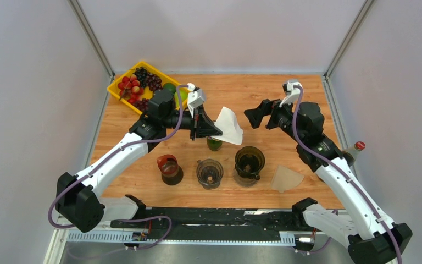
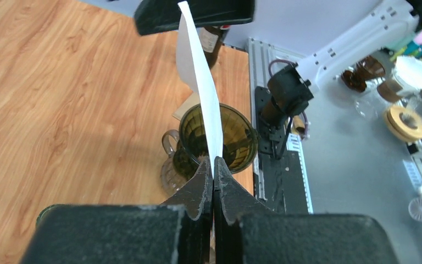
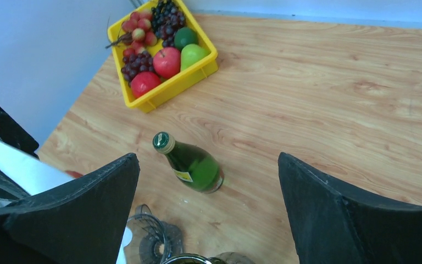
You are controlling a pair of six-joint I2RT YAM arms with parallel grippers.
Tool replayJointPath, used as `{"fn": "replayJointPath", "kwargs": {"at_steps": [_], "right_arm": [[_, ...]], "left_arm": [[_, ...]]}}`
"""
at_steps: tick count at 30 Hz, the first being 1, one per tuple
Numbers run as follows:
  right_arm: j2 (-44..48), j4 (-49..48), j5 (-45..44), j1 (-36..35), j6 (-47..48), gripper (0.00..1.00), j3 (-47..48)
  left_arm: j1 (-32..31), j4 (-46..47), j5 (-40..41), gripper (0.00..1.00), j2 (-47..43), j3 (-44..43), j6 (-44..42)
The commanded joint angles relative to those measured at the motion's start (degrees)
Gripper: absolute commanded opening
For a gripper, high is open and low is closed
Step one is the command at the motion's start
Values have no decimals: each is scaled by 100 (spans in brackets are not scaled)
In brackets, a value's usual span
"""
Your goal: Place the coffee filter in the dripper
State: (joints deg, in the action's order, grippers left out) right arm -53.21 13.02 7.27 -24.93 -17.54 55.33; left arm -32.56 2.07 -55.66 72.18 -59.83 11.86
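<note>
Filter hangs in the air above the dark dripper, a little to its far-left. It is folded flat and held on edge, its length running from the left gripper toward the right gripper. The left jaws are clamped on one edge of it. The right jaws, beyond the dripper, stand wide apart and hold nothing. The left gripper, the nearer one, would likely bring the filter down and across to the dripper's mouth.

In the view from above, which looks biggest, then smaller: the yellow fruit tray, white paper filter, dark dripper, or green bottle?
1. the yellow fruit tray, though partly covered.
2. the white paper filter and the dark dripper look alike; the filter is held up nearer the camera.
3. the green bottle, mostly hidden.
</note>
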Motion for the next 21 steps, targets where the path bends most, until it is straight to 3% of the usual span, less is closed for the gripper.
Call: {"fn": "replayJointPath", "kwargs": {"at_steps": [1,9,21], "right_arm": [[-200,-172,911,-5,485,100,20],[-359,-166,1360,-3,734,100,15],[8,-163,2523,-2,1084,100,-75]], "left_arm": [[-23,-86,-766,2,-111,-165,-831],[-23,-180,-879,2,-142,-251,-1045],[-23,-33,58,1,-42,-291,-565]]}}
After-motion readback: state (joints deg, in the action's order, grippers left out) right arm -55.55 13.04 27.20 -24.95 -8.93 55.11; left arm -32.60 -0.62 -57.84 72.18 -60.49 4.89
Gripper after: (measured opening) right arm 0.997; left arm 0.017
